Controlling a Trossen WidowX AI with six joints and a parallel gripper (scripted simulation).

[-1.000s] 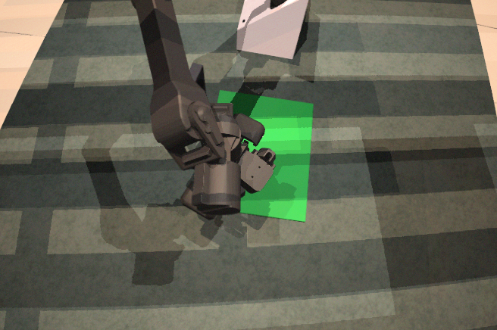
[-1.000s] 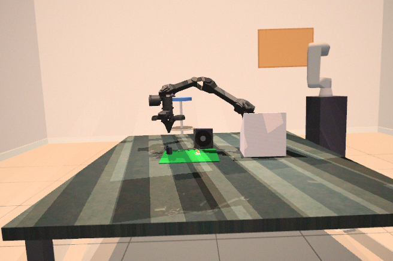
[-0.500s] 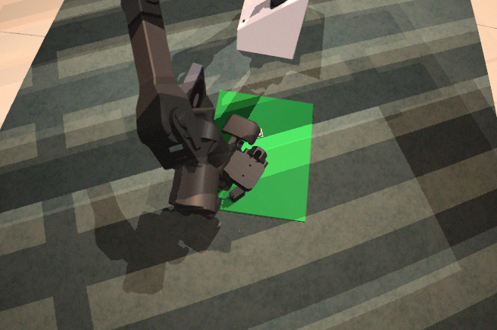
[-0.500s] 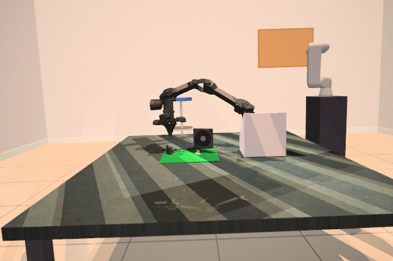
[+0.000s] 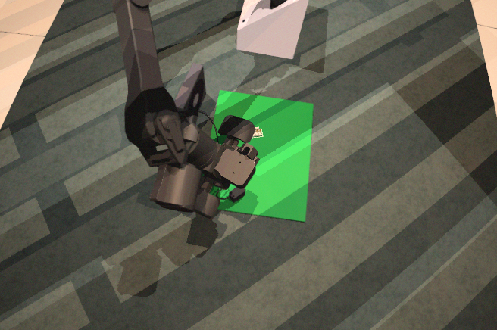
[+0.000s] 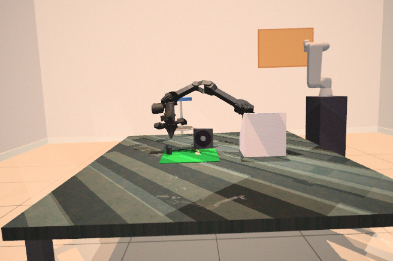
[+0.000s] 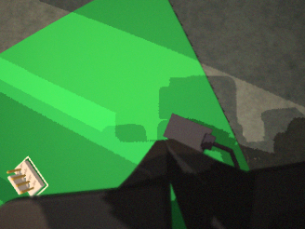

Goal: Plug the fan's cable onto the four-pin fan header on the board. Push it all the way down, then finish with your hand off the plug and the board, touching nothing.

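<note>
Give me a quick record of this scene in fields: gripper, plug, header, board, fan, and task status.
gripper: gripper shut on nothing, raised above the table, apart from the plug
plug: dark plug lying on the board near its edge, cable attached, not held
header: four-pin header unoccupied, pins showing, apart from the plug
board: green board flat on the table
fan: fan upright behind the board
task status: plug not yet seated on the header
</note>
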